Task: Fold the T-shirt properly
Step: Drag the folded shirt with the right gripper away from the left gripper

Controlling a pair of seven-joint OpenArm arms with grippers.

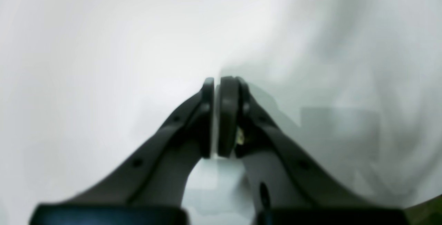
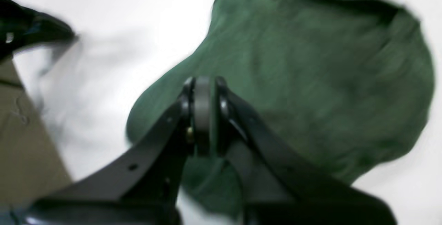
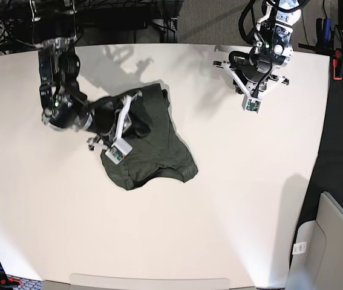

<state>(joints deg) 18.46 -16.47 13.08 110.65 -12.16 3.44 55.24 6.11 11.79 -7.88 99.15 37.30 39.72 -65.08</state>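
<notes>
Green T-shirt [image 3: 150, 151] folded over — claws closed, empty.

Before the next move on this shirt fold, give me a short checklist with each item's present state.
1. T-shirt lies fully on the table, no part over an edge: ok.
2. Shirt spread flat for a fold: not ok; it lies folded over, mostly smooth.
3. Right tool shut and holding no fabric: ok; it hangs above the shirt in the right wrist view.
4. Left tool shut and empty: ok; only bare table shows under it.
5. Left arm clear of the shirt: ok; in the base view it stands well apart from it.
6. Sleeves and collar located: cannot tell; the folds hide them.
</notes>
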